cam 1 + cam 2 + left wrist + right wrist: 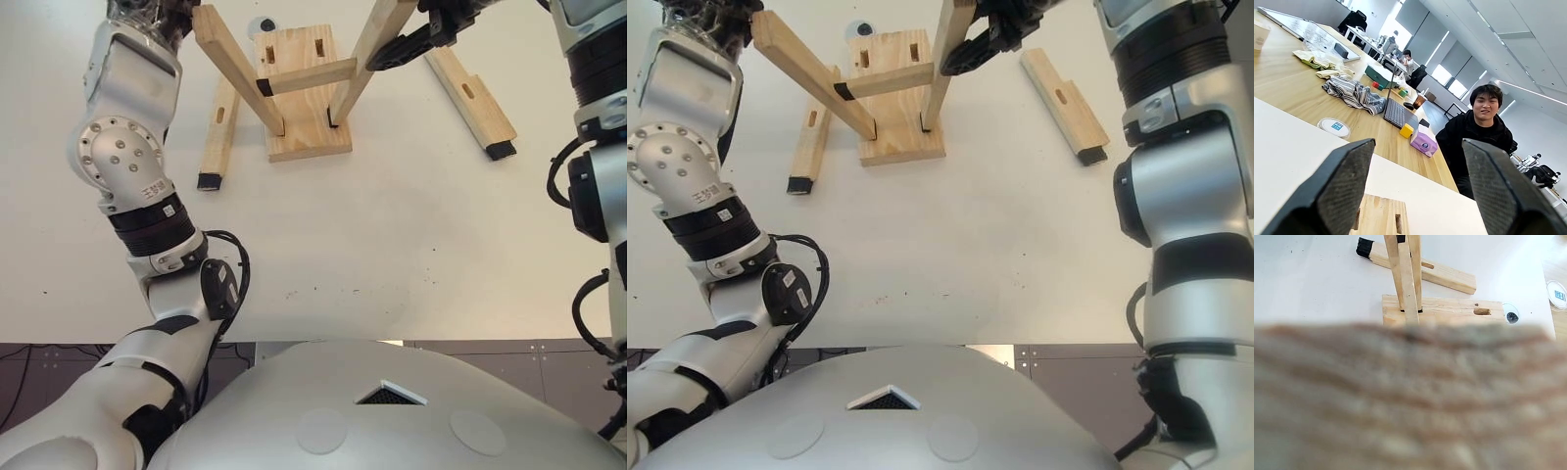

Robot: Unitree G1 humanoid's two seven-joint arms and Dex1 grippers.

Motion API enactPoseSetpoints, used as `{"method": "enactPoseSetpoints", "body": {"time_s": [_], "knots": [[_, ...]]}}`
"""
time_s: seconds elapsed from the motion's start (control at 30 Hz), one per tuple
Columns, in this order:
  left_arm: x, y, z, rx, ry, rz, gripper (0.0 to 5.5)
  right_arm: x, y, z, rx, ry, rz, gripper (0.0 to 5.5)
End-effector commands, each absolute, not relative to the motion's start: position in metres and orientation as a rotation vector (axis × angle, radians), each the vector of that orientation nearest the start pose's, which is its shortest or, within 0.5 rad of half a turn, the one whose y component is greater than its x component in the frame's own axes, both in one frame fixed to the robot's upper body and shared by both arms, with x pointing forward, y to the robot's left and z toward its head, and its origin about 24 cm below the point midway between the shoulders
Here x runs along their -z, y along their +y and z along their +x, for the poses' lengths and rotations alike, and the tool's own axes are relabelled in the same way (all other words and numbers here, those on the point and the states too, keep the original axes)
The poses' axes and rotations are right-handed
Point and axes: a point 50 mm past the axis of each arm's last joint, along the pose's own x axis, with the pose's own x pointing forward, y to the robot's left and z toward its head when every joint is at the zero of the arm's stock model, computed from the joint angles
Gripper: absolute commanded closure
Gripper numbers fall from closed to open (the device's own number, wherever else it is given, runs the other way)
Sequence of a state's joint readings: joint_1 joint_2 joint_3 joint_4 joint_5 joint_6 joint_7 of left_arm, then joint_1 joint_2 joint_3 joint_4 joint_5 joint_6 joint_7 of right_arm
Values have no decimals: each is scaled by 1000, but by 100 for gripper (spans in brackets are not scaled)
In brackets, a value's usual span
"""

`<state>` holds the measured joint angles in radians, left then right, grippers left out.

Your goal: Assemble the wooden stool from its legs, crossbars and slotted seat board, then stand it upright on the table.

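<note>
Left eye view: slotted seat board (309, 135) lies flat on the white desk (392, 245), underside up. Two legs stand in its near slots, the left upright leg (240, 69) and the right upright leg (358, 73), joined by one crossbar (309, 76). The two far slots are free. Two more legs lie flat on the desk: one loose leg (220, 132) just beside the board on the left, the other loose leg (475, 98) further off on the right.

Right claw (387, 54): closed on the right upright leg partway up, as far as the head views show. The right wrist view has blurred wood right against the lens, which fits.

Left claw (1418, 181): pads spread wide with nothing between them, poised above the board near the top of the left upright leg.

Judgement: the step in hand is seating the leg-and-crossbar frame in the board. Roughly half the legs are in.

To do it well:
- Use the right claw as a steady brace only. Don't pull sideways, or the crossbar joint may open.
- Close the left claw squarely on the left upright leg, near its top.
- Press both legs down along the slot direction together.
- Check that the leg ends sit flush before fetching a loose leg.
</note>
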<state>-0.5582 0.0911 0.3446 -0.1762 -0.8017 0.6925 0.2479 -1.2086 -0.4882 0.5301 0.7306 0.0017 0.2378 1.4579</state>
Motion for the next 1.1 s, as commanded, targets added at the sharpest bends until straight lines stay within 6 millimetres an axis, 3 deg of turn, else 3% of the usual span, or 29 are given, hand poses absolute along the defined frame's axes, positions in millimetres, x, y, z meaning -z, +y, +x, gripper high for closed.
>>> {"method": "enactPoseSetpoints", "body": {"time_s": [0.03, 0.23, 0.33, 0.4, 0.47, 0.57, 0.7, 0.9, 1.1], "knots": [[-185, 130, 325, 179, 16, -663, 223, -142, -122, 361, -1464, 822, -994, 346], [-177, 120, 324, 191, 38, -692, 223, -134, -100, 355, -1535, 861, -947, 346], [-171, 114, 325, 203, 64, -693, 223, -148, -79, 357, -1514, 766, -645, 346], [-165, 116, 326, 200, 86, -683, 223, -160, -80, 362, -1430, 718, -430, 346], [-161, 121, 328, 187, 99, -672, 223, -165, -90, 364, -1366, 703, -303, 346], [-157, 134, 330, 161, 118, -646, 223, -165, -105, 359, -1327, 689, -197, 302], [-153, 149, 334, 127, 141, -607, 223, -162, -108, 340, -1344, 655, -131, 236], [-150, 172, 342, 35, 157, -554, 223, -163, -107, 305, -1362, 601, -35, 236], [-146, 208, 329, -91, 151, -318, 223, -164, -114, 293, -1195, 484, -2, 236]]}}
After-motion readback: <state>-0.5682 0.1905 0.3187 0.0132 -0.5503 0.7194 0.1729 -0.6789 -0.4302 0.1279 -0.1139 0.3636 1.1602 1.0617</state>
